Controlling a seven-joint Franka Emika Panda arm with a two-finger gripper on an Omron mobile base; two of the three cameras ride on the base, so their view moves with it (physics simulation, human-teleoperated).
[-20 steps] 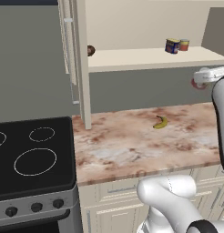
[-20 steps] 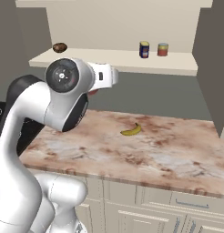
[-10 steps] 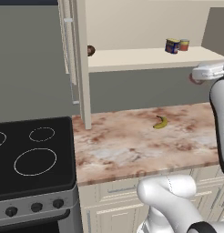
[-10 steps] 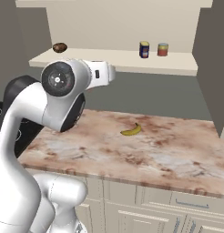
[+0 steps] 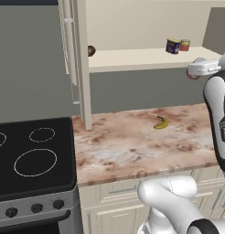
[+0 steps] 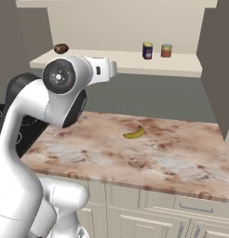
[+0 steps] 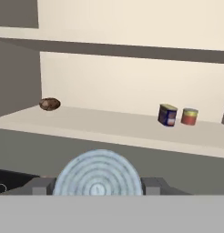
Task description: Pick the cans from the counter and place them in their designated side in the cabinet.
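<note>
I observed the gripper (image 7: pixel 98 185) clamped on the red-orange can (image 7: pixel 99 174), its ribbed pale blue top facing the hand camera and a dark finger pressed against each side. From the left base camera, this can (image 5: pixel 192 76) hung in the air just below the cabinet (image 5: pixel 132 59) shelf edge, well above the counter (image 5: pixel 123 148). The dark blue can (image 5: pixel 173 45) stood on the shelf's right part, just beside a red can with a yellowish top (image 5: pixel 184 45). A banana (image 5: pixel 161 122) lay on the counter
</note>
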